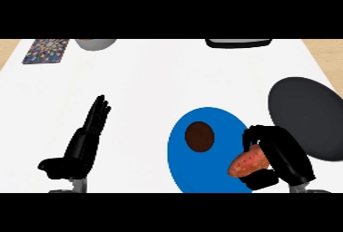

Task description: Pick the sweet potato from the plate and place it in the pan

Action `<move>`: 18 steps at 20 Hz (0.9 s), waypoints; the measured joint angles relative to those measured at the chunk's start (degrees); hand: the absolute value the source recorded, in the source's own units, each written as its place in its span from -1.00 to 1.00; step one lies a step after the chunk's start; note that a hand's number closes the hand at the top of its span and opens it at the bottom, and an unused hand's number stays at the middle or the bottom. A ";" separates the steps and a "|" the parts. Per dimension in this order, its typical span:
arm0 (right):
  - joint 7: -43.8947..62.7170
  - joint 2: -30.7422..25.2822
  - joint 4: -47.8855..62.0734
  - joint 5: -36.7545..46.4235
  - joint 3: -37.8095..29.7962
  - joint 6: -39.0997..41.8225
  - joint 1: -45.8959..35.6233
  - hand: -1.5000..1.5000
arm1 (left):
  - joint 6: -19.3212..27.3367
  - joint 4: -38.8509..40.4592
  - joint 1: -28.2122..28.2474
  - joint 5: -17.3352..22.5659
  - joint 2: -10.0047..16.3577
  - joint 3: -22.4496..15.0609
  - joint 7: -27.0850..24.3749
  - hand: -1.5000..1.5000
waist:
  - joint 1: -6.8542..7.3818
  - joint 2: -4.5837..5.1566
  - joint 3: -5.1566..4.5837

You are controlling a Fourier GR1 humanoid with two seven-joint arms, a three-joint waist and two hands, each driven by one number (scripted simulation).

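The sweet potato (pixel 247 164), probably stiff, weighty and rough-skinned, is sitting at the blue plate's (pixel 194 168) right rim, the right hand (pixel 285 154) curling round its thick middle, near the pan (pixel 305 118), while the left hand (pixel 84 145) is resting open-fingered.

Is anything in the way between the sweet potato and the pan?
Nothing visible is. The right hand holds the sweet potato at the blue plate's right edge, and the dark pan lies just right of it, with only white counter between.
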 measured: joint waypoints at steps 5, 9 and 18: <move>4.39 0.71 -18.60 1.78 -0.50 -4.42 10.31 1.00 | -0.38 -1.19 0.21 0.05 0.27 -0.12 0.44 0.00 | 0.38 0.19 0.07; 7.50 2.40 -29.83 0.77 -1.56 -5.98 18.06 1.00 | -0.69 -0.79 -0.42 -0.22 -0.06 -0.51 0.46 0.00 | 1.43 0.56 0.12; 7.70 5.65 -26.68 -11.58 -16.34 -7.75 16.22 1.00 | -1.12 -0.65 -1.68 -1.03 -1.08 -1.57 1.24 0.00 | 3.10 1.05 0.20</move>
